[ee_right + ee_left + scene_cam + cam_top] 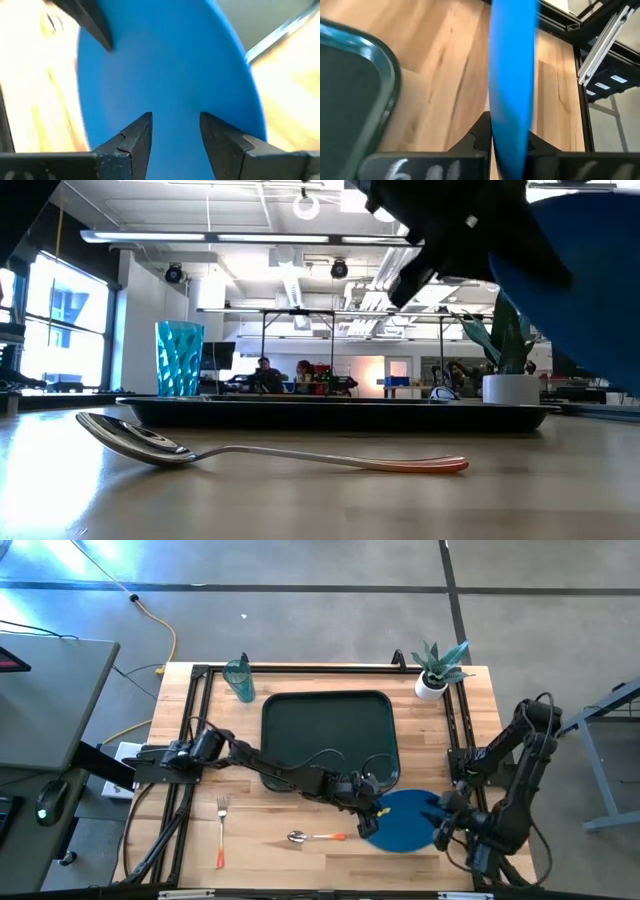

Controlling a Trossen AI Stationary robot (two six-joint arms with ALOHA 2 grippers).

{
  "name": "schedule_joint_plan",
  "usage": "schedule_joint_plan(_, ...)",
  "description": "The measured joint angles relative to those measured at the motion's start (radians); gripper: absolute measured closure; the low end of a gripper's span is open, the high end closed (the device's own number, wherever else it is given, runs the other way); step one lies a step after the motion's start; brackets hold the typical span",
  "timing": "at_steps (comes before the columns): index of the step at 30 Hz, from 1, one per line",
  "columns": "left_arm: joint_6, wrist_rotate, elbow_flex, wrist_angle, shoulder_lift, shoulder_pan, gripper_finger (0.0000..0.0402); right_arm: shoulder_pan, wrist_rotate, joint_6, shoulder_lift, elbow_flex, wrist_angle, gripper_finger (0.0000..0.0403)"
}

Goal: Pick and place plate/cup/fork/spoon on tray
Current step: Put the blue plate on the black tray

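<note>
Looking down from the high view, I am seeing the left gripper (366, 812) reaching across the tabletop and pinching the near-left rim of the plate (405, 820), which is sitting just off the tray's (327, 703) front right corner, toward the table's front edge. The right gripper (441, 826) is hovering at the plate's right rim. The cup (239, 679) is standing near the back edge, just beside the tray's back left corner. The fork (221, 830) is lying near the front left, and the spoon (315, 836) is lying along the front edge between fork and plate. A potted plant (435, 668) is occupying the back right corner.

From the low view, I am watching the spoon (270, 453) resting flat in front of the tray (330, 414), the cup (180, 358) standing behind the tray's left end, and the plate (585, 280) held tilted off the wood at right.

On the left wrist view, the fingers (479, 136) are clamping the plate (512, 85) edge-on, with the tray's corner (385, 80) nearby.

On the right wrist view, the fingers (135, 140) are standing spread apart, with the plate (170, 65) lying beyond them.
</note>
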Motion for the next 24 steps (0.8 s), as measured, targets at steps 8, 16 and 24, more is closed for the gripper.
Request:
schedule_joint_plan(8,0.045,-0.119,-0.07,-0.063,-0.103,0.039,0.0394,0.042,0.191,0.151,0.0,0.043,-0.19,0.0242)
schedule_joint_plan(16,-0.044,-0.193,-0.434,0.121,-0.33,0.106,0.0394,0.042,0.183,0.178,-0.001,0.029,-0.206,0.0242)
schedule_joint_plan(24,-0.094,-0.283,-0.771,0.329,-0.591,0.143,0.0394,0.004,0.189,0.175,-0.001,0.029,-0.249,0.0242)
